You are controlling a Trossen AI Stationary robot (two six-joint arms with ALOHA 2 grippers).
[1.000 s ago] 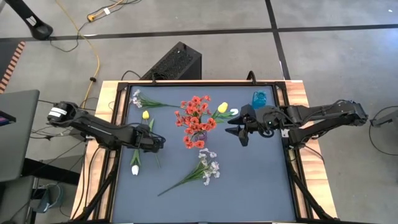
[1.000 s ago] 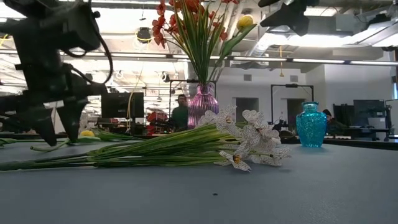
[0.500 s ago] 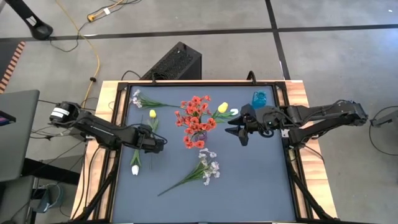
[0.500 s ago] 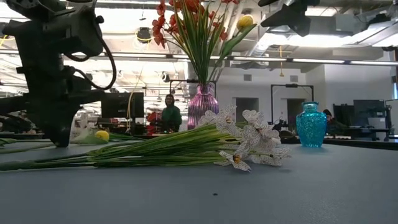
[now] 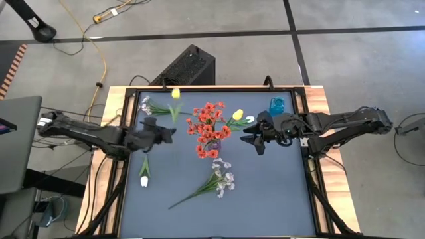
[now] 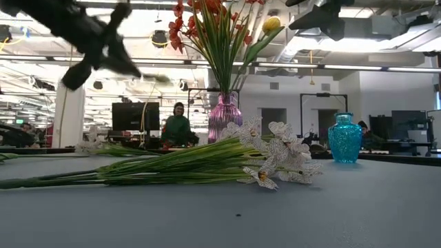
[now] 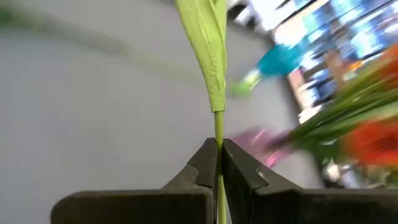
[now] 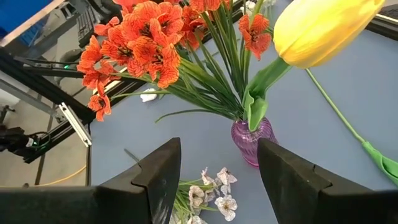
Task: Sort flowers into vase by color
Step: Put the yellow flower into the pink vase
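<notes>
Two vases (image 5: 277, 105), two yellow tulips (image 5: 175, 93).

left wrist: yellow tulip (image 7: 208, 59) bloom cut off | teal vase (image 7: 280, 59) blurred

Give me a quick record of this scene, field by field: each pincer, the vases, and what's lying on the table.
left pincer: shut on yellow tulip stem, lifted off the table
right pincer: open, empty, beside the purple vase
purple vase: holds red flowers and one yellow tulip
blue vase: appears empty, far right corner
on table: white tulip, lilac spray, second spray
</notes>
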